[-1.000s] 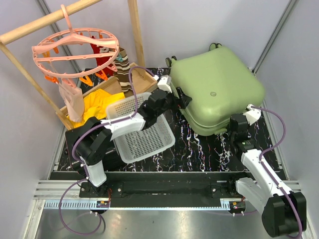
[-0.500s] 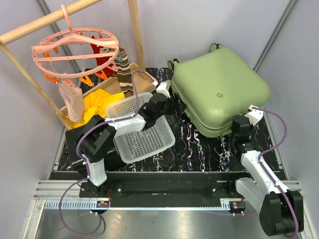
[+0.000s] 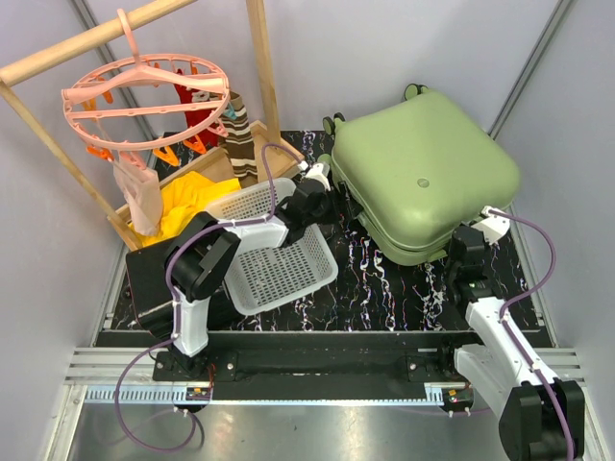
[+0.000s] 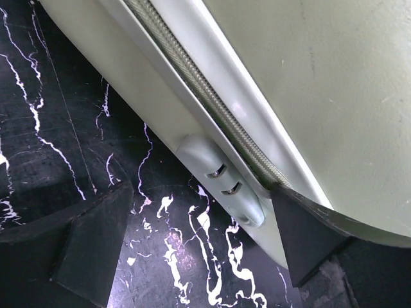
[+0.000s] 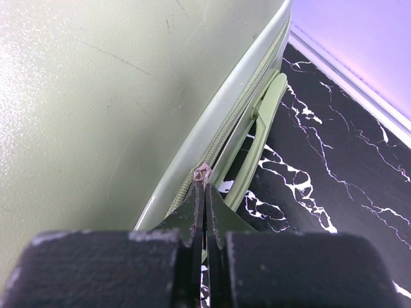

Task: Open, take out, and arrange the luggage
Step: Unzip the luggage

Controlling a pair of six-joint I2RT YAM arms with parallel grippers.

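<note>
The light-green luggage (image 3: 423, 173) lies flat and closed at the back right of the dark marbled table. My right gripper (image 3: 461, 248) is at its near right edge. In the right wrist view the gripper (image 5: 204, 192) is shut on the small metal zipper pull (image 5: 203, 172) on the zipper seam, beside the green side handle (image 5: 260, 138). My left gripper (image 3: 322, 195) is at the suitcase's left side. In the left wrist view it (image 4: 199, 256) is open and empty, its right finger (image 4: 308, 234) against the shell by a moulded lock (image 4: 221, 186).
A white perforated basket (image 3: 279, 264) lies under my left arm, with a black boxy case (image 3: 149, 279) at its left. A wooden crate with yellow cloth (image 3: 192, 197) stands behind them. A pink clip hanger (image 3: 144, 96) hangs from a wooden rack (image 3: 259, 58). Walls close in on both sides.
The suitcase has shifted a little to the right. My right gripper has followed its near edge to the right. My left gripper has come down beside the suitcase.
</note>
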